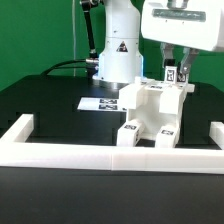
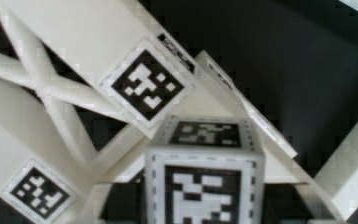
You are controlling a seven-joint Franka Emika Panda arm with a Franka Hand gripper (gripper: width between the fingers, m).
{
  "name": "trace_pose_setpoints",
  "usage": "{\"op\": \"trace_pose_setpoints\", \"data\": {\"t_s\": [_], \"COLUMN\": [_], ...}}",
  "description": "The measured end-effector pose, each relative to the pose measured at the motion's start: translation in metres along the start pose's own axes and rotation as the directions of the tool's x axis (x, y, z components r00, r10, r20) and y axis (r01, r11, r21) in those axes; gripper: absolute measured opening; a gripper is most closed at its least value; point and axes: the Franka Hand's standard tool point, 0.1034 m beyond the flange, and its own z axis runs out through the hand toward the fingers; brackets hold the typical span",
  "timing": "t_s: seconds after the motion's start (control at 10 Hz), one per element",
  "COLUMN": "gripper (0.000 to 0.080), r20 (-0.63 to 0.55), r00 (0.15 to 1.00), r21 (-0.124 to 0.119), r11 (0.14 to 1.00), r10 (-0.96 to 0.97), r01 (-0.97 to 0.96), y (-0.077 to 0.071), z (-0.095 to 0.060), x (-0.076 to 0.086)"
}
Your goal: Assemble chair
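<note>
Chunky white plastic tagged chair assembly [image 1: 148, 112] stands mid-table. Flat white marker board [image 1: 100, 102] lies just behind it, toward exterior view's left. Two-finger gripper [image 1: 177, 72] sits directly above assembly's far corner on exterior view's right, straddling small tagged upright [image 1: 170, 74]. Upright's long axis vertical, in line with fingers. Upright is gripped: fingers closed on it.

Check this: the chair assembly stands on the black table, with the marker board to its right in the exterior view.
Wrong side. The marker board lies on the exterior view's left of the chair assembly, not its right, as that view shows. The assembly does stand on the black table.
</note>
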Motion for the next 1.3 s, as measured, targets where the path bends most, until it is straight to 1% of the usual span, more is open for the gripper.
{"op": "trace_pose_setpoints", "data": {"t_s": [0.2, 0.3, 0.4, 0.5, 0.6, 0.7, 0.8, 0.9, 1.0, 1.2, 1.3], "gripper": [0.0288, 0.0288, 0.0403, 0.0403, 0.0540, 0.0615, 0.0615, 0.0643, 0.0648, 0.0649, 0.0649], "r20": [0.016, 0.018, 0.018, 0.018, 0.015, 0.007, 0.005, 0.004, 0.004, 0.005, 0.005], "r00": [0.991, 0.989, 0.991, 0.993, 0.997, 0.999, 1.000, 0.991, 0.980, 0.920, 0.898], "r21": [0.004, 0.005, 0.005, 0.005, 0.003, -0.003, 0.000, 0.004, 0.004, 0.007, 0.007], "r11": [0.991, 0.989, 0.991, 0.993, 0.997, 0.999, 1.000, 0.991, 0.980, 0.920, 0.898], "r10": [0.135, 0.146, 0.134, 0.120, 0.079, 0.045, -0.023, -0.134, -0.200, -0.392, -0.440], "r01": [-0.135, -0.147, -0.134, -0.120, -0.079, -0.045, 0.023, 0.134, 0.200, 0.392, 0.440], "y": [-0.001, -0.001, -0.001, -0.001, -0.001, -0.003, -0.006, -0.007, -0.007, -0.007, -0.007], "z": [0.000, 0.000, 0.000, 0.000, 0.001, 0.002, 0.002, 0.002, 0.002, 0.002, 0.002], "x": [-0.003, -0.004, -0.004, -0.004, -0.005, -0.009, -0.012, -0.013, -0.015, -0.014, -0.013]}}
